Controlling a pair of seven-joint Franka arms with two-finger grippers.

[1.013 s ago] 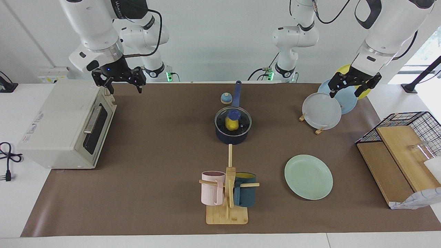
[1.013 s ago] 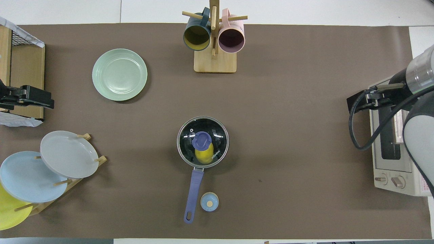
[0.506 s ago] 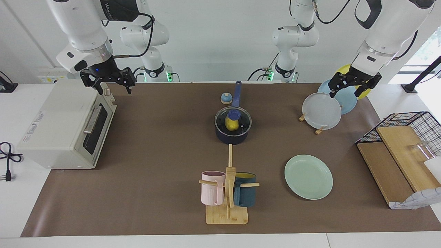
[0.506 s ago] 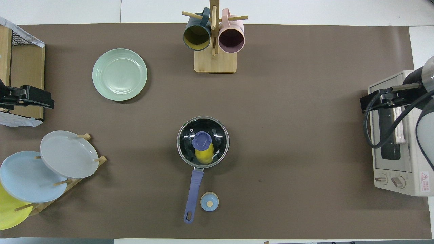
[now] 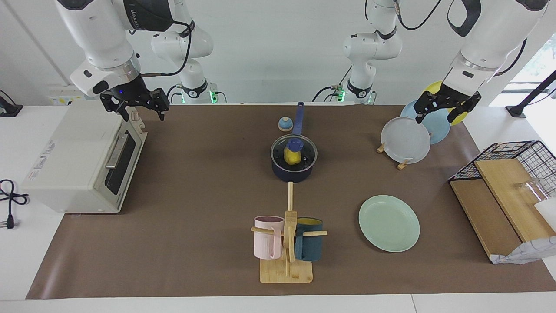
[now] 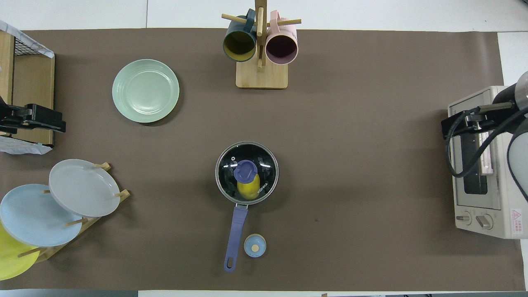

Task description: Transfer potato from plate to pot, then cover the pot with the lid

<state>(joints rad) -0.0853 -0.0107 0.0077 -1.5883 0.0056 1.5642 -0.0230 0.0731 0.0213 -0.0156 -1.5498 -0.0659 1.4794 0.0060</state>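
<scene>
The dark navy pot (image 5: 292,174) stands mid-table, its long blue handle (image 6: 236,231) pointing toward the robots. The glass lid (image 5: 304,150) (image 6: 264,165) with its blue knob sits on the pot. Through the glass I see the yellow potato (image 5: 292,158) (image 6: 248,189) inside. The mint-green plate (image 5: 388,223) (image 6: 145,90) lies bare, farther from the robots, toward the left arm's end. My right gripper (image 5: 144,116) (image 6: 458,123) hangs open over the toaster oven's edge. Near the upright plates, my left gripper (image 5: 434,119) (image 6: 37,119) is open and holds nothing.
A white toaster oven (image 5: 82,161) sits at the right arm's end. A wooden mug rack (image 5: 286,243) with a pink and a teal mug stands farther out than the pot. A small bell (image 5: 285,124) is beside the pot's handle. A plate rack (image 5: 406,140) and a wire basket (image 5: 512,152) are at the left arm's end.
My right gripper has drawn away from the table's middle toward the toaster oven. The left arm, pot, lid and potato have stayed put.
</scene>
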